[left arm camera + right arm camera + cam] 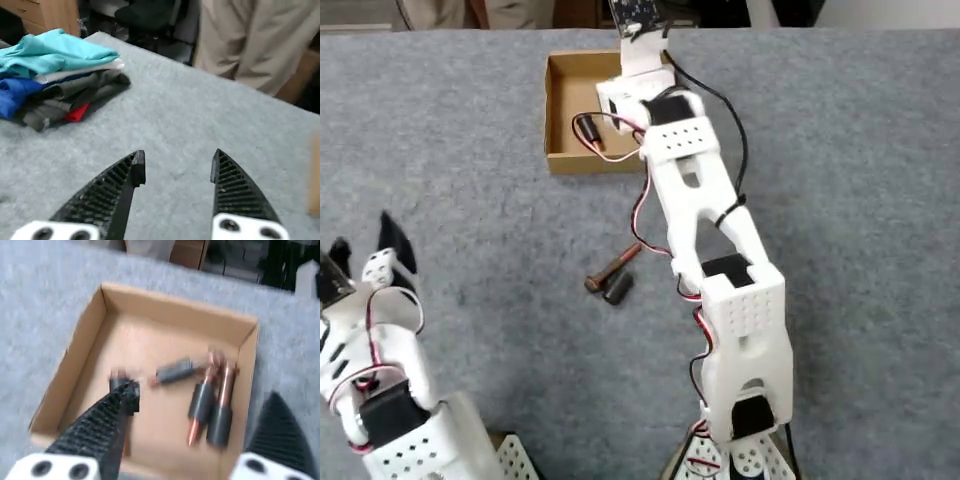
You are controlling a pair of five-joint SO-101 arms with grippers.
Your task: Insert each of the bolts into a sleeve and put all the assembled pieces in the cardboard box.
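1. The loose bolt [613,268] lies on the grey table [470,220] with a dark sleeve [618,289] right beside it. Both are outside the cardboard box [75,360], on the side nearer the arm bases.
2. Inside the box I see the first sleeved bolt [201,402] and the second sleeved bolt [222,407] side by side near one wall. A third sleeved bolt [172,371] lies crosswise next to them, blurred. Another dark piece sits partly behind a finger and I cannot make it out.
3. My right gripper [201,396] hangs over the box, jaws wide apart, with nothing in them.
4. My left gripper [178,160] hangs high over bare table, well apart from the box, jaws spread and empty.
5. A pile of folded clothes [55,75] lies on the table beyond the left gripper.
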